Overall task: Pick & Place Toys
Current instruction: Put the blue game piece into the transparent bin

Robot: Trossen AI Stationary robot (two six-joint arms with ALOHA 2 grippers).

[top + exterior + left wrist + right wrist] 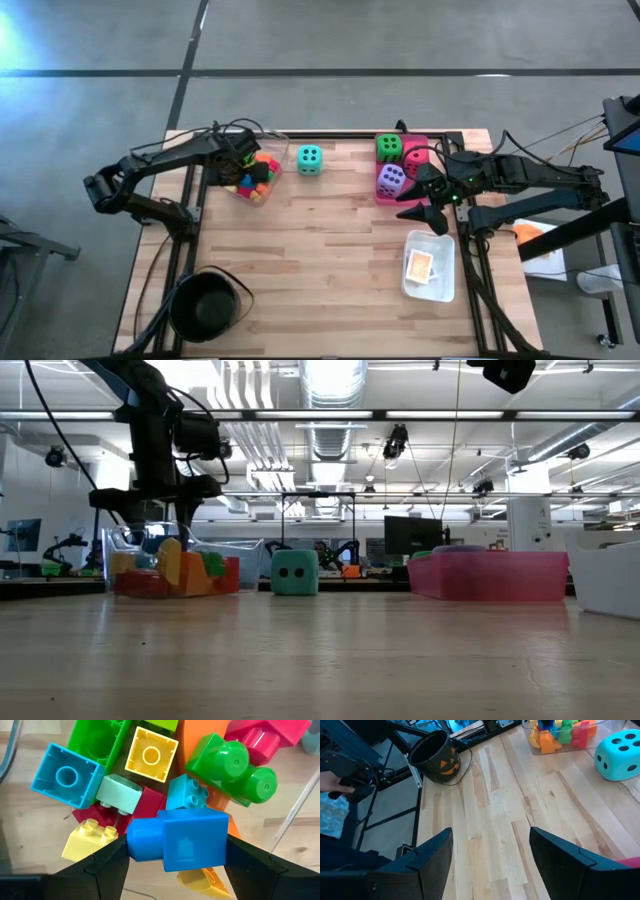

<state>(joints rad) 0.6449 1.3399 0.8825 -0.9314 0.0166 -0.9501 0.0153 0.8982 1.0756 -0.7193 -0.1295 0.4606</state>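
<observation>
The blue block (177, 840) sits clamped between the left gripper's (175, 865) fingers, over the clear tray (262, 193) at the table's far left. It is hard, light, slick plastic, best pinched across its flat sides. The right gripper (490, 865) hangs open, empty, beside the pink tray (420, 143).

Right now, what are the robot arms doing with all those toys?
The left arm's fingers are over the clear tray of little plastic blocks, closed around a blue block. The right arm's fingers are open and empty above the bare table, next to the pink tray holding the green die and purple die. The teal die sits alone on the table.
</observation>
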